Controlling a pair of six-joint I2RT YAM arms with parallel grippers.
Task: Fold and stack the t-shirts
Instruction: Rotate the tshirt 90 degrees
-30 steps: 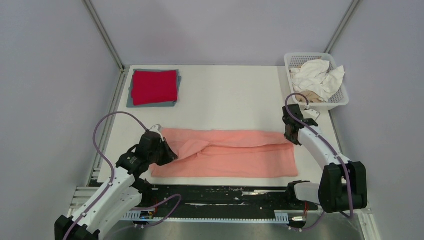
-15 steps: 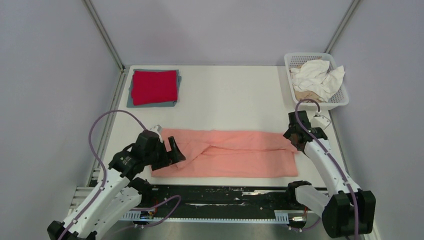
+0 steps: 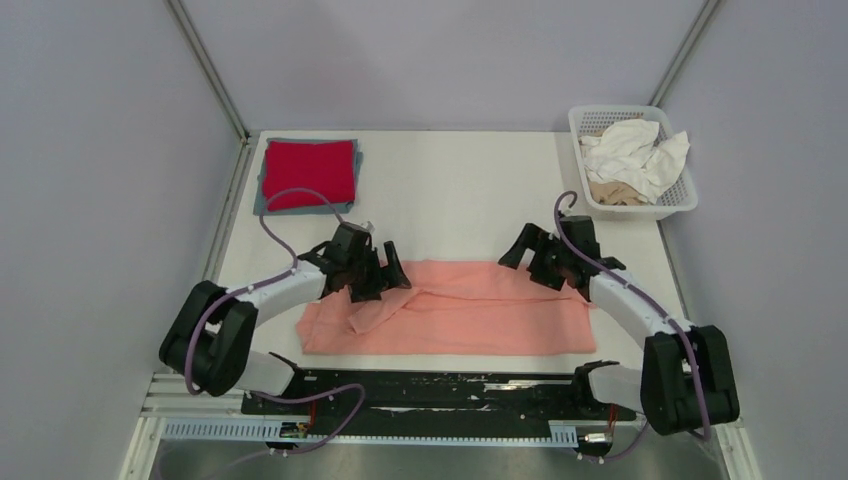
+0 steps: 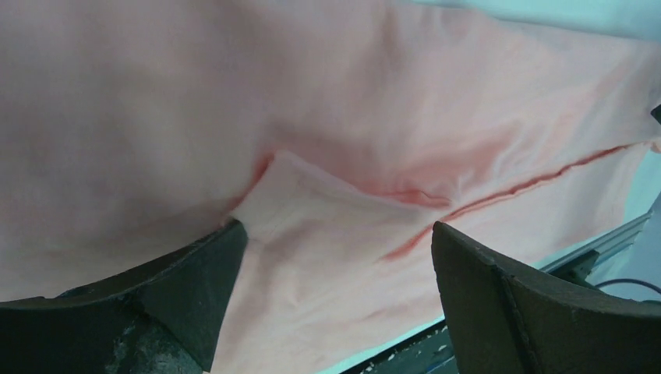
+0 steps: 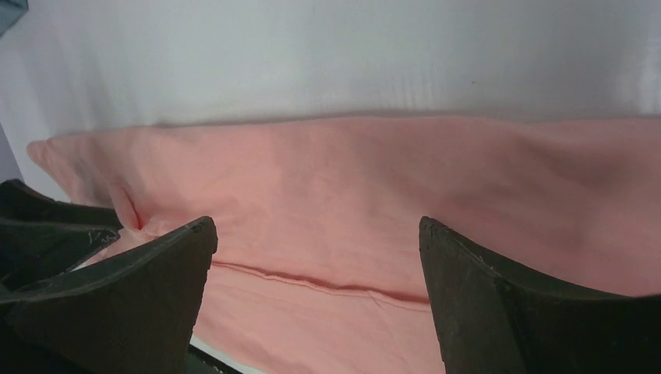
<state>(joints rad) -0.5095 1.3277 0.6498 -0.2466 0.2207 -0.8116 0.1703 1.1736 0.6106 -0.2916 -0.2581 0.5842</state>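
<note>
Both arms swing inward from the shirt's ends. Left gripper [image 3: 388, 272] and right gripper [image 3: 515, 252] now sit over its far edge, jaws wide apart, holding nothing. Salmon-pink t-shirt [image 3: 470, 315] lies near the table's [image 3: 450, 190] front edge, left corner rumpled inward. Probably lining up the next lengthwise fold.

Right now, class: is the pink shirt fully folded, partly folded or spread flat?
Partly folded: the pink shirt lies as a long band with a lengthwise overlapped edge.

The overhead camera looks down from 6 o'clock, far off. The wrist cameras, facing about 1 and 12 o'clock, sit close over the shared salmon-pink t-shirt [image 3: 470, 315].
</note>
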